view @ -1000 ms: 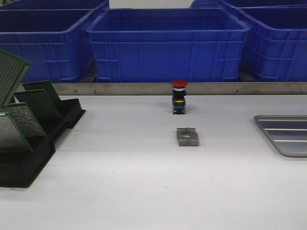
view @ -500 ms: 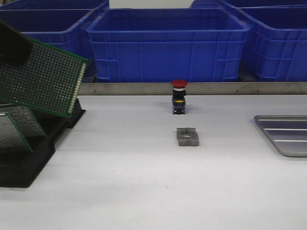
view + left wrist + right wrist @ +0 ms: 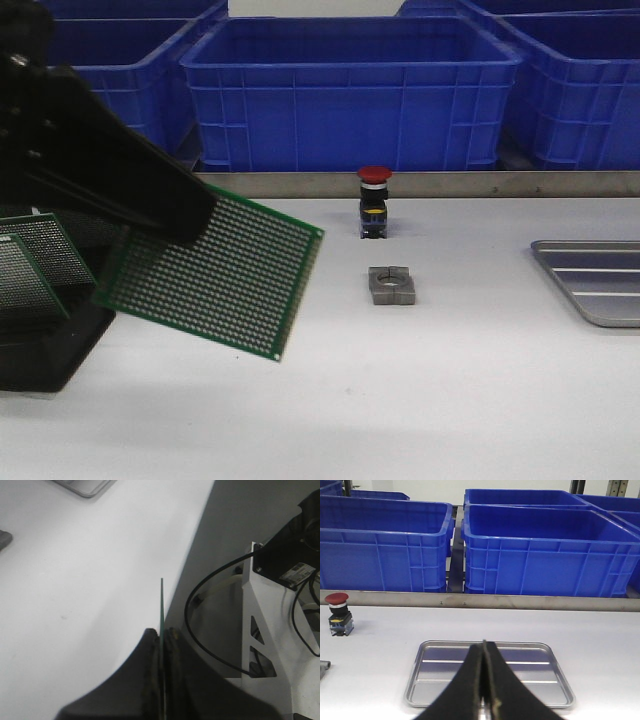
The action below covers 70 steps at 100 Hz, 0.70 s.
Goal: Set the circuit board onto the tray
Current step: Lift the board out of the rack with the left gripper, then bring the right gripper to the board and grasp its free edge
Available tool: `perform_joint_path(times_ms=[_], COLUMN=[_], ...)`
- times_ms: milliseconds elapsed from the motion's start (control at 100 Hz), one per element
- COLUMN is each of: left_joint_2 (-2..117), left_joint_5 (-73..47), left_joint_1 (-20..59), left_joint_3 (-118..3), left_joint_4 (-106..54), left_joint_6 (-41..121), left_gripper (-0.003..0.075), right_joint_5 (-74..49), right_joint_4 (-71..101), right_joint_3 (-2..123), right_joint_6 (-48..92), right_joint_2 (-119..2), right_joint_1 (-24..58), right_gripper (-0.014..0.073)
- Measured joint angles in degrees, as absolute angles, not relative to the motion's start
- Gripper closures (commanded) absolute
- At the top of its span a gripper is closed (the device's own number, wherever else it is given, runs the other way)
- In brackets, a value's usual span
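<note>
Circuit board [image 3: 215, 272] has swung out from over the black rack [image 3: 60, 340], pinched in the left gripper [image 3: 163, 635], now tilted above bare table, well apart from the tray [image 3: 595, 280]; right gripper [image 3: 483, 680] closed empty, so carrying remains

The left claw [image 3: 163, 645] is showing matte black, wedge-shaped fingers [image 3: 150, 670]; behind it, black cables are looping past a white bracket bearing a label. The right claw [image 3: 483, 680] is looking equally black.
</note>
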<state>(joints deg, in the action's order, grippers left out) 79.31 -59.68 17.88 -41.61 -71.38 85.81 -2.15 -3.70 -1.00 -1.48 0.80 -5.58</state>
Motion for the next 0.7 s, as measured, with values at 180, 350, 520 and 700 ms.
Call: perform_joint_path(times_ms=[180, 350, 520, 700], left_joint_2=[82.63, 83.63, 83.63, 83.63], left_joint_5=[-58.95, -58.73, -58.62, -58.62], left_joint_1=[21.57, 21.71, 21.71, 21.71], left_joint_3=[-41.61, -41.61, -41.61, -41.61], left_joint_4=[-72.27, -72.5, -72.64, -72.64], left_joint_6=[85.93, 86.0, 86.0, 86.14], left_gripper=[0.0741, 0.0741, 0.0741, 0.0741], right_joint_5=[-10.73, -23.57, -30.21, -32.68], right_joint_4=[-3.45, -1.1, 2.11, 8.93], right_joint_3=[4.75, 11.26, 16.18, 20.64], right_joint_6=[-1.48, -1.48, -1.48, -1.32], right_joint_2=[0.8, -3.63, -12.59, -20.75], right_joint_1=[-5.49, -5.49, -5.49, -3.53], right_gripper=[0.0655, 0.0655, 0.0655, 0.061])
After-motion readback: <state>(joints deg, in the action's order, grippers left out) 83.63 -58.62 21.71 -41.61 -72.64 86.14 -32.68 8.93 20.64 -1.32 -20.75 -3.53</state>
